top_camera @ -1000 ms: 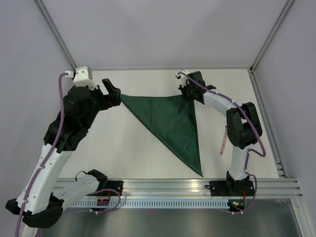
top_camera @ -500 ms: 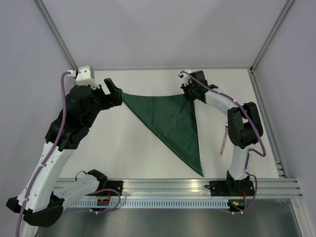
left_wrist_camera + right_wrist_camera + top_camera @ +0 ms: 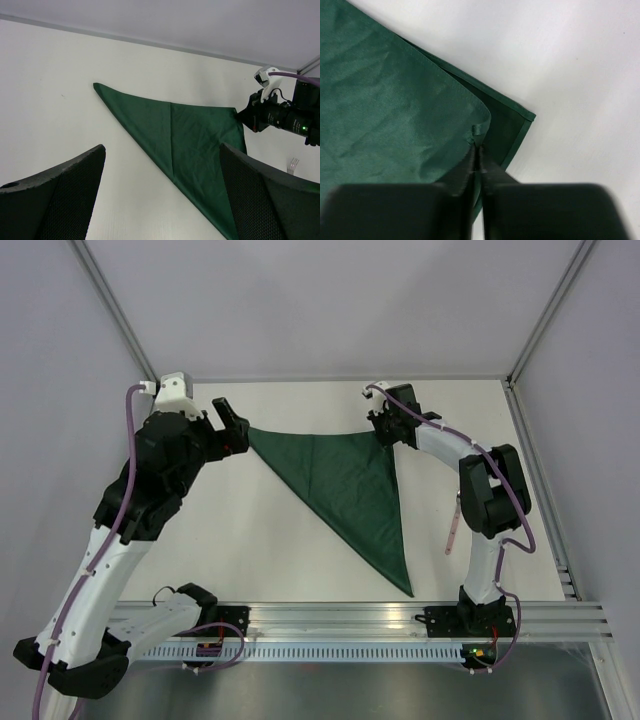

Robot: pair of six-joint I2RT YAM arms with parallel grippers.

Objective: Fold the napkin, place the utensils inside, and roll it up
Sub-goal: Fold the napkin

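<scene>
The dark green napkin (image 3: 350, 485) lies folded into a triangle on the white table, one long point toward the near edge. It shows in the left wrist view (image 3: 195, 145) and the right wrist view (image 3: 385, 110) too. My right gripper (image 3: 388, 430) is at the napkin's far right corner, shut on the upper layer's corner (image 3: 477, 131), held just above the lower layer. My left gripper (image 3: 232, 428) is open and empty, hovering just left of the napkin's far left corner; its fingers (image 3: 55, 195) frame the cloth. The pink-handled fork (image 3: 454, 525) lies at the right, partly behind my right arm.
The table's metal rail (image 3: 400, 620) runs along the near edge. Grey walls close in the back and sides. The fork's tines (image 3: 292, 163) show at the right of the left wrist view.
My left gripper has drifted slightly right by the napkin's left corner. My right gripper keeps its grip on the corner with little movement; the cloth has shifted slightly.
</scene>
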